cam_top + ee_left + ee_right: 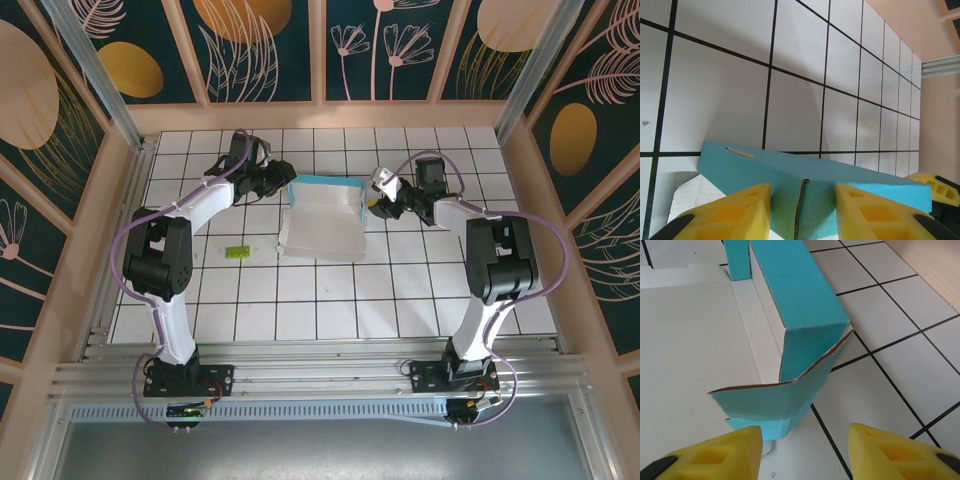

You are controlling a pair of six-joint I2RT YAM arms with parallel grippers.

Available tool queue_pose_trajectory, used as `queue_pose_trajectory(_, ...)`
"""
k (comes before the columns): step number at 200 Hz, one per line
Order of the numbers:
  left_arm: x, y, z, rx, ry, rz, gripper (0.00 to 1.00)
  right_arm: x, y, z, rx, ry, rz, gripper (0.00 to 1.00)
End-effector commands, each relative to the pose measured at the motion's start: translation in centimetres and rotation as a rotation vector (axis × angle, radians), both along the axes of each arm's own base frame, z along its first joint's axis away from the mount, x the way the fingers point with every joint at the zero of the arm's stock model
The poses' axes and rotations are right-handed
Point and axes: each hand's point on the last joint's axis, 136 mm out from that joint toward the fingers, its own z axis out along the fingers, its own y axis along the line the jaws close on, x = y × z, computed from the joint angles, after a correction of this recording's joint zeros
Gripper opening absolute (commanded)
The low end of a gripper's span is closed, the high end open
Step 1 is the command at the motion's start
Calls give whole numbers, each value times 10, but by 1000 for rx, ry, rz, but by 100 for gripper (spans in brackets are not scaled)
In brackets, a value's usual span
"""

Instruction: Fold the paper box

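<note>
- Across the top view: white tiled table (400, 290) with black grid lines and a wooden rim; dark leaf-patterned wall panels (270, 50) behind.
- Paper box (322, 220): centre of frame, white inside facing up, teal wall upright along its upper edge, a bent teal flap (775, 400) at that wall's right end.
- Left gripper (280, 182): at the box's upper-left corner; yellow fingers (730, 210) straddle the teal wall, and I cannot tell whether they press it.
- Right gripper (376, 204): just beside the box's upper-right corner, jaws spread, facing the flap.
- Lime-green block (237, 253): left of the box, apart.

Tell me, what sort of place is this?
Probably a robotics test cell: a left arm and a right arm bolted to a metal rail, a white tiled table walled in by patterned panels, and a part-folded paper box between them.
</note>
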Motion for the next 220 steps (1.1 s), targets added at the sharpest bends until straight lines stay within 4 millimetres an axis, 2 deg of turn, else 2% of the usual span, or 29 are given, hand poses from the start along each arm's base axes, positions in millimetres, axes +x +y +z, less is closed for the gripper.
queue_pose_trajectory(1, -3, -5, -7, -3, 39, -23, 36, 7, 7, 5, 21, -24, 24, 47)
queue_pose_trajectory(71, -3, -6, -9, -4, 45, -25, 36, -2, 23, 3, 55, 4, 79, 47)
queue_pose_trajectory(146, -5, -7, -9, -8, 46, -29, 36, 10, 35, -3, 33, 9, 63, 44)
queue_pose_trajectory(220, -6, -8, -9, -18, 48, -38, 36, 25, 53, -11, 67, 86, -57, 39)
